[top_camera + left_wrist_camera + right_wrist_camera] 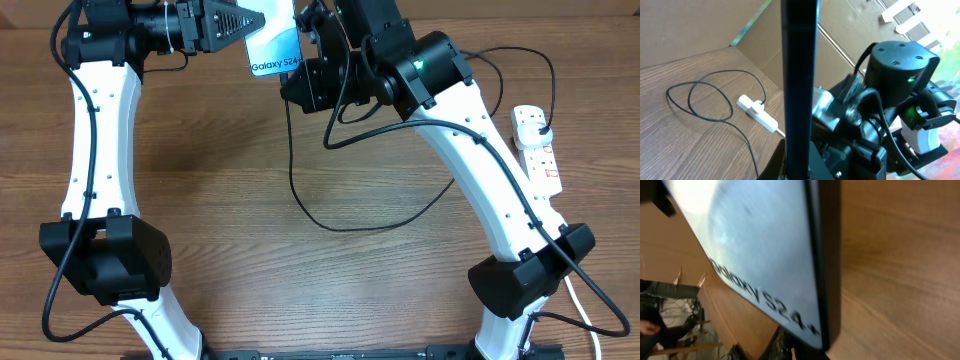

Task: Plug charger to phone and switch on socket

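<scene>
My left gripper [243,26] is shut on the phone [277,45] and holds it up off the table at the far edge, light blue "Galaxy S24" screen showing. In the left wrist view the phone [799,75] appears edge-on as a dark bar rising from the gripper [800,167]. My right gripper [305,72] is right against the phone's lower end. The charger cable [300,205] hangs from it and loops over the table to its black plug [541,122] in the white socket [538,150]. The right wrist view shows the phone [765,255] very close above the dark jaws [795,352].
The socket [757,112] lies at the table's right side, its white cord running toward the near right edge. Slack cable [705,97] loops on the wood between the arms. Cardboard panels [690,25] stand behind the table.
</scene>
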Available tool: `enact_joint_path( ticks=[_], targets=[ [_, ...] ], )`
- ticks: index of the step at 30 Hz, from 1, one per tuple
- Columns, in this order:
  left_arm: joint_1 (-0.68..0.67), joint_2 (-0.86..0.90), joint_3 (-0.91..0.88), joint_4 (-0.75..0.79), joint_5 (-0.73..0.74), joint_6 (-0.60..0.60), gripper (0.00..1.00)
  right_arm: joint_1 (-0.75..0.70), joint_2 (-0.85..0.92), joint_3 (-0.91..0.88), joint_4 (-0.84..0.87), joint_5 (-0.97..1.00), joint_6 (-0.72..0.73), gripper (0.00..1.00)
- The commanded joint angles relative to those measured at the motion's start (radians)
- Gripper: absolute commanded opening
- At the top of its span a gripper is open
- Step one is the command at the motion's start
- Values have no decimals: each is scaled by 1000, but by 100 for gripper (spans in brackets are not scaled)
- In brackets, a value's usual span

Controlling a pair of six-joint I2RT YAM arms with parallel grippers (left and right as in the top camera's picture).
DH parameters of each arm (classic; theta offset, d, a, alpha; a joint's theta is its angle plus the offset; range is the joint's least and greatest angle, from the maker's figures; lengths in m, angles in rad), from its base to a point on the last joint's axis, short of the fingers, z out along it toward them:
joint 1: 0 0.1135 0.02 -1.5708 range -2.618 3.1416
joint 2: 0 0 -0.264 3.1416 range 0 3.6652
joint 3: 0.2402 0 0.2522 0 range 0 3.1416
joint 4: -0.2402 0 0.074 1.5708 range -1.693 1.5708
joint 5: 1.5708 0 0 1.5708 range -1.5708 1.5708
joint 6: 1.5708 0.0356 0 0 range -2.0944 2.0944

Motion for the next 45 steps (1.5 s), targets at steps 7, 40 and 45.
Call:
enact_joint_path(
  ticks=[7, 40, 45],
  targets=[
    [6, -8, 13, 72, 52, -70, 4, -9, -49, 16, -22, -117, -70, 4],
    [6, -8, 13, 86, 61, -114, 4, -39, -49, 16, 8, -214, -69, 4],
    [6, -8, 13, 86, 61, -126, 4, -39, -49, 16, 6, -214, -69, 4]
  ],
)
